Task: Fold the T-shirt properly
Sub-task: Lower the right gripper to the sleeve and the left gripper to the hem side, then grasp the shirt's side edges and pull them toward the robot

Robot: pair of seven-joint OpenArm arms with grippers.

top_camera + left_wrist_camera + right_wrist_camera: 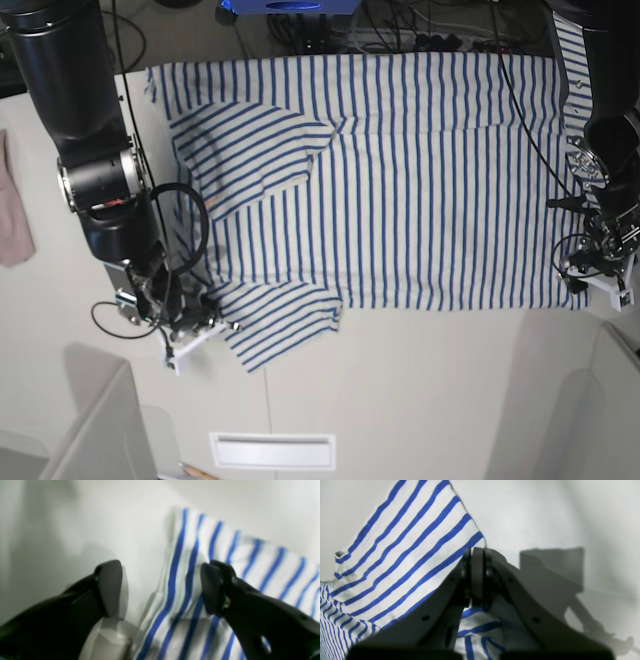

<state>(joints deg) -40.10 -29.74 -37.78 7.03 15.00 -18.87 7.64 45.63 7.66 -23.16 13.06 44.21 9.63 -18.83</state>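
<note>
We see the T-shirt (400, 180) spread flat across the far half of the worktop (420, 390), its far edge running along the worktop's far edge, body covering most of the width. On the base view's left side the fabric is folded inward: one sleeve flap lies over the body near the far-left corner, and a second folded lobe sticks out toward the near edge, lower left of the body

Right gripper (477, 580) is clamped on the T-shirt; in its wrist view the two pads are pressed together with striped cloth pinched at the tip, fabric rising up and away to the left, more of it bunched below the jaws. In the base view that gripper (185, 325) sits at the left side of the protruding lobe, touching its edge

Left gripper (160, 587) is apart, jaws wide, nothing between the pads but the shirt's edge lying below; one finger is over bare worktop, the other over the stripes. In the base view it (600, 265) hangs at the shirt's near corner by the worktop's right edge

We also note a plain pinkish cloth (12, 215) at the left edge of the worktop, well apart from the T-shirt
</note>
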